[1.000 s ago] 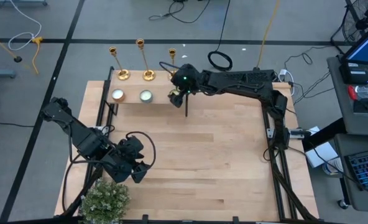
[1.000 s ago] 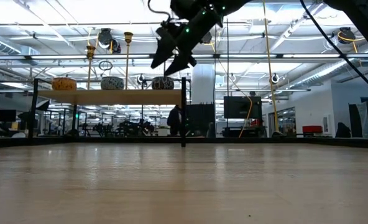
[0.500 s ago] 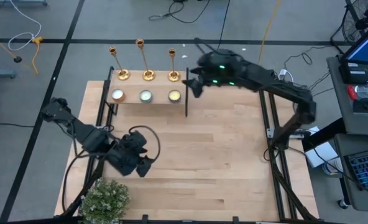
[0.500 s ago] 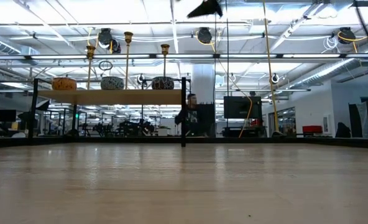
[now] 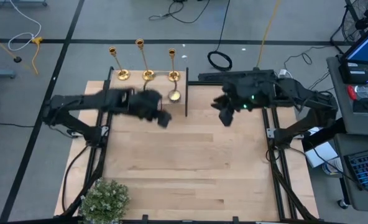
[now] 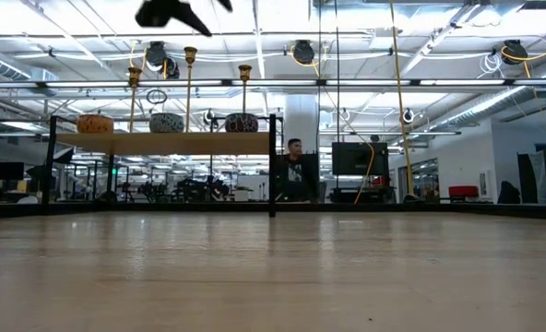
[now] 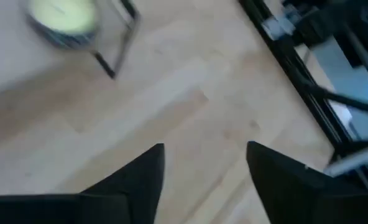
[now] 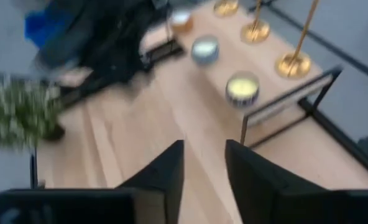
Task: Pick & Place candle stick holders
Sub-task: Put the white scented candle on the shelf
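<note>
high view: three shiny brass candle stick holders (image 5: 145, 61), thin stems on flared bases, stand in a row on the raised wooden shelf (image 5: 179, 87) at eleven o'clock; placing looks complete. left gripper (image 5: 161, 118) near the shelf, right gripper (image 5: 224, 115) at two o'clock.
low view: holders upright, apart.
left wrist view: left fingers (image 7: 131, 180) parted, empty.
right wrist view: right fingers (image 8: 165, 177) narrowly parted, empty; yellow tealight candle (image 8: 242, 88) before the holders.

The left arm (image 5: 119, 102) is motion-blurred and covers two tealight candles; the left gripper (image 6: 173, 13) is cut off in the low view.
</note>
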